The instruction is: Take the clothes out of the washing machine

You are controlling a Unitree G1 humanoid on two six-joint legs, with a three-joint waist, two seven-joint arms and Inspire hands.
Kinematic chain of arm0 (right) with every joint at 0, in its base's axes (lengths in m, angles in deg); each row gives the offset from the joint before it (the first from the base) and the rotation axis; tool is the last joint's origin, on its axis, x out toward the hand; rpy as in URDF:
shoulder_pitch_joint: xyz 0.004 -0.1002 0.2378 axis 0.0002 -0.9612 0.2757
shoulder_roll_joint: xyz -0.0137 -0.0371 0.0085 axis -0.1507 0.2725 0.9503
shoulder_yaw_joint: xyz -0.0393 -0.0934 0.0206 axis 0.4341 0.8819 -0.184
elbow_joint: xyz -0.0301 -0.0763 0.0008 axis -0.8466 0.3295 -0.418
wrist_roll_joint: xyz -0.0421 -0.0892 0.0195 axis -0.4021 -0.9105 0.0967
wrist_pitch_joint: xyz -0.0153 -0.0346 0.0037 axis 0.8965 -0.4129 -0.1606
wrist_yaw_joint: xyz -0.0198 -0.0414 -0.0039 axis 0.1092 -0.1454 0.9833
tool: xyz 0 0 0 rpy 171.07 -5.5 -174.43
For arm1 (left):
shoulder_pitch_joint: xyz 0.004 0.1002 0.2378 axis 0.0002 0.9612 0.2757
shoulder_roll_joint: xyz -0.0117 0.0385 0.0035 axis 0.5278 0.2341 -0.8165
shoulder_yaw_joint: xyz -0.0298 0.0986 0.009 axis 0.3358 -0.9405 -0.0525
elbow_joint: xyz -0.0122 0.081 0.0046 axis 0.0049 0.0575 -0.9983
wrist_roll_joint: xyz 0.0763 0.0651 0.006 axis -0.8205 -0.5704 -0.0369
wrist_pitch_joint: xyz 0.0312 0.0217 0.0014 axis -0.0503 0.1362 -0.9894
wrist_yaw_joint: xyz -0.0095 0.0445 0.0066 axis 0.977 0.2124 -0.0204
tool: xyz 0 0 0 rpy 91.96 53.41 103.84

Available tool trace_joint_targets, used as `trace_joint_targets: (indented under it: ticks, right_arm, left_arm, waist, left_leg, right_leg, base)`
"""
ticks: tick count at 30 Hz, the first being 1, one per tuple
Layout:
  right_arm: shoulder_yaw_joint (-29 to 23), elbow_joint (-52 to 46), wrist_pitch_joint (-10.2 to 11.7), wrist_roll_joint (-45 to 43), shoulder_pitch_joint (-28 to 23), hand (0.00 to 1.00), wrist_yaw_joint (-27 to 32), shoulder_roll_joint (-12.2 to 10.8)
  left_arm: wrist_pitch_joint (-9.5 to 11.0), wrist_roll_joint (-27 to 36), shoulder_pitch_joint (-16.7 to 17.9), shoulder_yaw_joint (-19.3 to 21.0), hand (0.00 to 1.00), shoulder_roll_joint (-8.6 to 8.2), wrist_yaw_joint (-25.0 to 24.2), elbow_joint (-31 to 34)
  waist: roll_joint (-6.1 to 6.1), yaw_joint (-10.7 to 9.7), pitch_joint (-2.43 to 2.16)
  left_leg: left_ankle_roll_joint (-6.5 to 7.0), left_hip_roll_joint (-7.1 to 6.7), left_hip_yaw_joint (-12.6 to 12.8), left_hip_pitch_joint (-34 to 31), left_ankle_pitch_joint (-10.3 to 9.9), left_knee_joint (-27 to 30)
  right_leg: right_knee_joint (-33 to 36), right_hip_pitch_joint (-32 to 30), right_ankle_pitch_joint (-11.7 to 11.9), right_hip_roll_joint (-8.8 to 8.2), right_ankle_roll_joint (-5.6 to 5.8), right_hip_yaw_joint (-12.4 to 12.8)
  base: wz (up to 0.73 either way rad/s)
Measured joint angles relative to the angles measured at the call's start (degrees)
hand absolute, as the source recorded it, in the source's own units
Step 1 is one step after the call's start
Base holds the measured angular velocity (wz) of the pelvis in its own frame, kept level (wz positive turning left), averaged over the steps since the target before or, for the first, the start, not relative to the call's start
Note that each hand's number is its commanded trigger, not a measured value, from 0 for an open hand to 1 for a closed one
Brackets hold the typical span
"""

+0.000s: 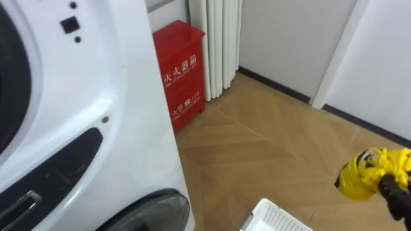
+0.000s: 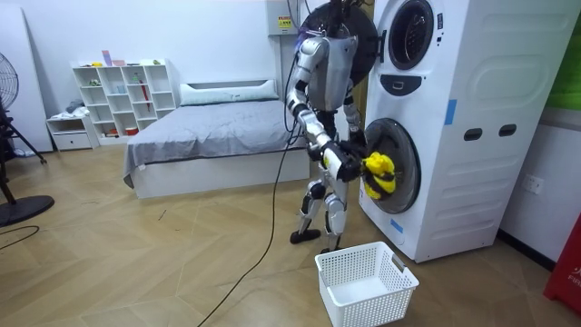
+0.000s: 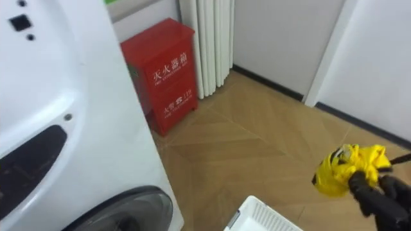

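Note:
A bunched yellow cloth (image 1: 367, 173) hangs over the wooden floor at the right of the eye views. My right hand (image 1: 396, 194) is shut on it from below. In the room view I stand facing the stacked white washing machine (image 2: 454, 118), and the yellow cloth (image 2: 379, 173) sits in my right hand (image 2: 348, 164) just in front of the lower round door (image 2: 399, 182). The lower door's dark rim (image 1: 154, 212) shows at the bottom left of the left eye view. My left arm reaches down beside the cloth in the room view, its hand hidden.
A white laundry basket (image 2: 368, 282) stands on the floor in front of the machine, its corner (image 1: 276, 219) below the cloth. A red cabinet (image 1: 183, 70) and a white folding door stand by the wall. A bed (image 2: 209, 136) lies behind me.

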Motion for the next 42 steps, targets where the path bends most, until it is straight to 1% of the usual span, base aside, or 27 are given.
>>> trace_joint_targets:
  ticks: [2,4,5,6,7,8,11,13,14,15,17,18,19,20,21,23,24,25,29,30,32,38,42]
  right_arm:
    - [1.43,2.90,0.35,-0.41,1.38,1.00,0.00,0.07]
    - [2.86,4.81,0.40,-0.53,2.47,1.00,0.49,0.08]
    - [3.61,5.46,0.43,-0.50,3.11,1.00,0.76,0.02]
    - [4.16,5.95,0.68,-0.33,3.54,1.00,1.06,0.06]
    - [5.31,6.98,1.57,0.17,4.04,1.00,1.30,0.04]
    - [6.64,8.11,2.29,0.33,4.18,1.00,1.15,0.03]
    - [8.49,11.82,3.42,0.25,4.57,1.00,1.00,0.03]
    - [9.00,14.77,3.85,0.25,4.96,1.00,1.09,0.02]
    - [9.63,16.42,3.94,0.28,4.95,1.00,1.15,0.01]
    - [9.84,17.04,3.94,0.32,4.96,1.00,1.16,0.01]
    - [10.33,19.28,4.78,0.33,5.22,1.00,1.16,0.02]
    - [10.40,19.96,4.88,0.30,5.36,0.94,1.18,0.03]
    - [10.57,21.01,5.27,0.28,5.49,0.63,1.19,0.04]
    - [10.69,21.73,5.43,0.29,5.55,0.54,1.21,0.03]
    - [10.72,21.92,5.44,0.28,5.55,0.00,1.25,0.04]
    - [10.75,22.48,5.98,0.28,5.56,0.00,1.27,0.08]
    - [10.75,23.37,6.62,0.24,5.56,0.00,1.32,0.16]
    - [10.84,24.44,6.78,0.22,5.62,0.00,1.45,0.15]
    - [11.35,26.15,6.87,0.21,5.94,0.00,1.58,0.15]
    - [11.36,26.29,6.87,0.21,5.93,0.00,1.58,0.14]
    - [11.42,26.77,6.87,0.19,5.97,0.00,1.49,0.15]
    - [11.83,27.24,6.96,0.74,5.75,0.00,-0.39,0.13]
    - [11.74,27.21,7.26,0.75,5.75,0.00,-1.63,0.13]
  left_arm:
    - [0.01,1.14,-0.10,-0.30,0.00,-0.05,-0.11,0.74]
    - [0.50,1.15,-0.27,-0.53,0.00,-0.05,0.09,1.22]
    - [0.79,1.36,-0.64,-1.34,0.00,-0.07,0.20,1.21]
    - [0.85,1.82,-0.80,-1.74,0.00,-0.12,0.20,1.21]
    - [1.02,2.24,-1.17,-2.84,0.00,-0.14,0.22,1.07]
    - [1.31,2.32,-1.20,-3.71,0.00,-0.15,0.23,1.08]
    - [2.00,2.33,-1.22,-5.39,0.00,-0.26,0.33,0.95]
    - [2.38,2.34,-1.23,-6.17,0.00,-0.31,0.34,1.00]
    - [2.40,2.46,-1.23,-6.59,0.00,-0.31,0.34,1.01]
    - [2.41,2.89,-1.26,-7.07,0.00,-0.31,0.35,1.05]
    - [2.71,4.46,-1.83,-8.78,0.00,-0.46,0.30,0.98]
    - [2.88,4.46,-1.89,-9.08,0.00,-0.52,0.30,0.99]
    - [3.31,4.46,-1.93,-9.53,0.00,-0.65,0.29,0.99]
    - [3.59,4.46,-2.09,-9.85,0.00,-0.65,0.29,1.04]
    - [3.67,4.46,-2.23,-9.89,0.00,-0.65,0.29,1.05]
    - [3.72,4.49,-2.60,-9.97,0.00,-0.69,0.35,1.03]
    - [3.71,4.49,-3.02,-10.03,0.00,-0.85,0.36,1.00]
    - [3.74,4.48,-3.22,-10.09,0.00,-0.88,0.39,0.96]
    - [3.79,4.45,-3.29,-10.26,0.00,-1.19,0.49,0.87]
    - [3.80,4.45,-3.51,-10.26,0.00,-1.23,0.48,0.87]
    - [3.79,4.44,-3.67,-10.26,0.00,-1.54,0.38,0.74]
    - [3.79,4.56,-3.60,-10.50,0.00,-1.57,0.20,0.41]
    - [3.96,5.63,-3.33,-10.70,0.00,-1.64,0.20,0.89]
  waist:
    - [1.29,-0.16,-0.27]
    - [1.93,-0.15,-0.18]
    - [2.43,-0.15,-0.07]
    - [2.64,-0.09,0.05]
    - [3.11,-0.02,0.11]
    - [3.43,-0.05,0.07]
    - [4.16,-0.04,0.06]
    - [4.77,0.06,-0.09]
    - [4.93,0.08,-0.18]
    - [4.94,0.08,-0.18]
    - [5.14,0.09,-0.11]
    - [5.15,0.09,-0.12]
    - [5.28,0.09,-0.15]
    - [5.40,0.09,-0.11]
    - [5.47,0.07,-0.08]
    - [5.71,0.02,-0.11]
    - [6.00,0.02,0.05]
    - [6.00,0.06,0.07]
    - [6.17,0.03,0.07]
    - [6.25,0.03,0.02]
    - [6.25,0.09,0.01]
    - [6.11,0.16,0.12]
    - [6.12,0.15,0.10]
  left_leg:
    - [0.40,-0.15,-0.03,-1.29,-0.05,-0.04]
    - [0.63,-0.53,-0.09,-1.93,-0.08,0.08]
    - [0.79,-1.09,-0.16,-2.32,0.01,0.03]
    - [0.90,-1.15,-0.16,-2.50,0.07,-0.03]
    - [0.99,-1.32,-0.14,-2.73,0.11,-0.04]
    - [1.04,-1.41,-0.21,-2.85,0.12,-0.04]
    - [1.18,-1.43,-0.45,-3.27,0.19,-0.02]
    - [1.31,-1.57,-0.50,-3.62,0.28,-0.01]
    - [1.33,-2.01,-0.59,-3.78,0.29,-0.04]
    - [1.35,-2.07,-0.61,-3.92,0.31,-0.08]
    - [1.53,-2.41,-0.80,-4.45,0.40,-0.07]
    - [1.57,-2.51,-0.82,-4.47,0.42,-0.08]
    - [1.71,-2.75,-0.84,-4.50,0.50,-0.19]
    - [1.79,-2.93,-0.85,-4.64,0.54,-0.29]
    - [1.80,-3.00,-0.91,-4.77,0.54,-0.35]
    - [2.01,-3.10,-1.09,-5.34,0.54,-0.40]
    - [2.14,-3.22,-1.42,-5.50,0.59,-0.44]
    - [2.27,-3.28,-1.63,-5.61,0.66,-0.52]
    - [2.54,-3.84,-2.04,-6.38,0.77,-0.56]
    - [2.77,-4.21,-2.30,-6.63,0.92,-0.69]
    - [2.97,-4.85,-2.90,-7.07,1.03,-0.72]
    - [3.13,-5.18,-3.09,-7.30,1.07,-0.80]
    - [3.14,-5.05,-3.09,-7.38,1.06,-0.89]
  right_leg:
    - [1.02,-1.61,-0.15,-0.28,0.22,0.16]
    - [1.91,-2.57,-0.31,-0.48,0.39,0.25]
    - [2.81,-3.33,-0.59,-0.66,0.50,0.27]
    - [3.07,-3.64,-0.66,-0.75,0.57,0.28]
    - [3.37,-3.99,-0.73,-0.85,0.66,0.32]
    - [3.58,-4.15,-0.86,-0.91,0.71,0.29]
    - [3.56,-4.53,-0.87,-1.12,0.71,0.01]
    - [3.65,-5.02,-0.92,-1.43,0.69,-0.66]
    - [3.76,-5.23,-1.01,-1.45,0.71,-0.65]
    - [3.86,-5.43,-1.05,-1.47,0.73,-0.63]
    - [4.37,-6.13,-1.30,-1.73,0.94,-0.63]
    - [4.59,-6.26,-1.45,-1.78,0.99,-0.63]
    - [4.77,-6.49,-1.59,-1.86,1.07,-0.61]
    - [4.97,-6.77,-1.66,-1.94,1.13,-0.58]
    - [5.10,-6.93,-1.72,-2.02,1.18,-0.60]
    - [5.81,-7.76,-2.09,-2.35,1.35,-0.66]
    - [5.85,-7.84,-2.13,-2.60,1.41,-0.93]
    - [6.03,-7.98,-2.22,-2.78,1.46,-1.13]
    - [6.99,-9.13,-2.64,-3.27,1.60,-1.44]
    - [7.59,-9.68,-2.95,-3.66,1.63,-1.94]
    - [7.69,-10.11,-3.21,-3.75,1.76,-2.13]
    - [8.58,-10.59,-3.50,-3.98,1.96,-2.12]
    - [8.63,-10.87,-3.75,-4.04,1.93,-2.20]
  base:
    - [0.00]
    - [0.02]
    - [0.00]
    - [0.00]
    - [0.00]
    - [0.00]
    - [0.04]
    - [0.00]
    - [0.00]
    - [0.00]
    - [0.03]
    - [0.00]
    - [0.00]
    - [0.00]
    - [0.03]
    - [0.08]
    - [0.12]
    - [0.11]
    - [0.06]
    - [0.15]
    - [0.14]
    - [0.01]
    - [0.00]
